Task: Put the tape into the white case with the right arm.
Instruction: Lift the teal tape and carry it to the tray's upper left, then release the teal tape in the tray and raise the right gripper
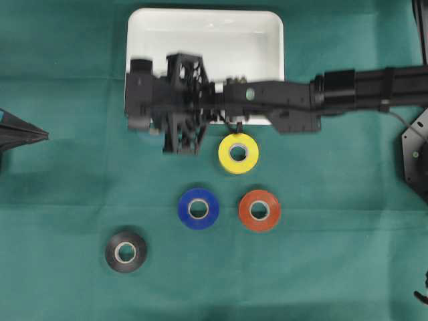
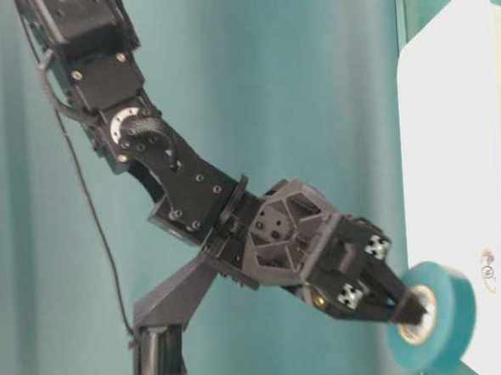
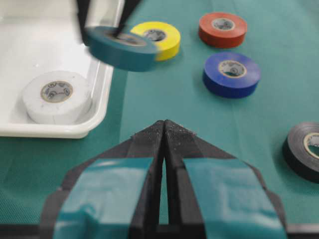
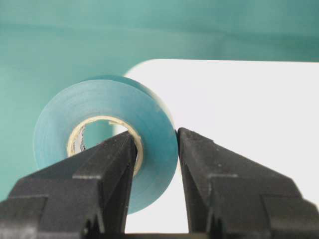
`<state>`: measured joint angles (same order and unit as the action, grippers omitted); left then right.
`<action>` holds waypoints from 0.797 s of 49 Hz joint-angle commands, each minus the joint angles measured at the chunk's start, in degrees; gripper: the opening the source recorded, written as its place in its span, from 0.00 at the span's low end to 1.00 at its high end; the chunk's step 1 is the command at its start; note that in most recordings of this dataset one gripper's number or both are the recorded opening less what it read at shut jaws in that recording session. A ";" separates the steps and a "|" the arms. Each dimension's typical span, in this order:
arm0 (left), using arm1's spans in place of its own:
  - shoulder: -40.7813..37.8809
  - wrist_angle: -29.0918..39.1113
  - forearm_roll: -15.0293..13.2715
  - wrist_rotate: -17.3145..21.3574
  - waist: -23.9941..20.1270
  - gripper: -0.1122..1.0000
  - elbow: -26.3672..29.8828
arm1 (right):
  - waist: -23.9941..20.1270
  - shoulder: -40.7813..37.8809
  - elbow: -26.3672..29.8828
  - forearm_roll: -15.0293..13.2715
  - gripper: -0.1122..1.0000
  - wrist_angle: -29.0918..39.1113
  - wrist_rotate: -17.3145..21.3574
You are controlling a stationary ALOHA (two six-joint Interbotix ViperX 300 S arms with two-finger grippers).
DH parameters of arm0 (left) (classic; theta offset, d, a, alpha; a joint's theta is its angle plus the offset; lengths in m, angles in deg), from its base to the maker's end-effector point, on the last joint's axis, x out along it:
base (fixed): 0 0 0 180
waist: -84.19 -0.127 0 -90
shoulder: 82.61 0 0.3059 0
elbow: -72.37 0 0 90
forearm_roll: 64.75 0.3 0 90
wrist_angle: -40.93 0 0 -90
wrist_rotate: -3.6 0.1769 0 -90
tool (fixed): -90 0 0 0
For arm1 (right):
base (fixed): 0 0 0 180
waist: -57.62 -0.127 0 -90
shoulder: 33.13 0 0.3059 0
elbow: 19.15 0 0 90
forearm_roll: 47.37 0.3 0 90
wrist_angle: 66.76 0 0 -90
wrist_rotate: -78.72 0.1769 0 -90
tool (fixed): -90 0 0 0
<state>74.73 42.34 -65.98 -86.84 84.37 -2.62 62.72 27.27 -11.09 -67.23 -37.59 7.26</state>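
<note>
My right gripper (image 4: 156, 135) is shut on a teal tape roll (image 4: 149, 124), one finger through its core and the other on its outer face. In the left wrist view the teal tape roll (image 3: 122, 50) hangs tilted just above the rim of the white case (image 3: 30, 40), partly over the cloth. At table level the right gripper (image 2: 407, 305) holds the roll (image 2: 450, 315) beside the case (image 2: 452, 141). From overhead the right arm (image 1: 267, 97) lies across the case (image 1: 267, 27) and hides the roll. A white roll (image 3: 56, 95) lies inside the case.
Yellow (image 1: 238, 152), blue (image 1: 198, 208), red (image 1: 259, 210) and black (image 1: 126, 251) rolls lie flat on the green cloth in front of the case. My left gripper (image 1: 43, 136) rests at the left edge, shut and holding nothing, its tips (image 3: 164, 123) pressed together.
</note>
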 commanded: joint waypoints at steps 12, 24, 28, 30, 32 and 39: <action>-0.35 -0.26 -0.09 -0.09 0.00 0.10 0.70 | 7.65 2.37 0.79 -0.70 0.10 -0.53 0.26; -0.35 -0.26 -0.09 -0.09 0.09 0.10 0.79 | 10.02 1.76 0.79 -0.70 0.10 -0.53 0.26; -0.35 -0.26 -0.09 -0.09 0.00 0.10 0.79 | 10.11 1.49 0.79 -0.70 0.10 -0.53 0.26; -0.44 -0.26 -0.09 -0.09 0.09 0.10 0.79 | 10.11 1.32 0.70 -0.79 0.10 -0.53 0.26; -0.44 -0.26 -0.09 -0.09 0.09 0.10 0.79 | 10.11 1.32 0.79 -0.70 0.10 -0.62 0.18; -0.35 -0.26 -0.09 -0.09 0.09 0.10 0.79 | 10.37 0.88 0.79 -0.88 0.11 -0.62 0.18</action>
<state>74.73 42.34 -65.98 -86.84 84.37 -2.62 72.74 27.27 -11.09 -67.85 -37.67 7.35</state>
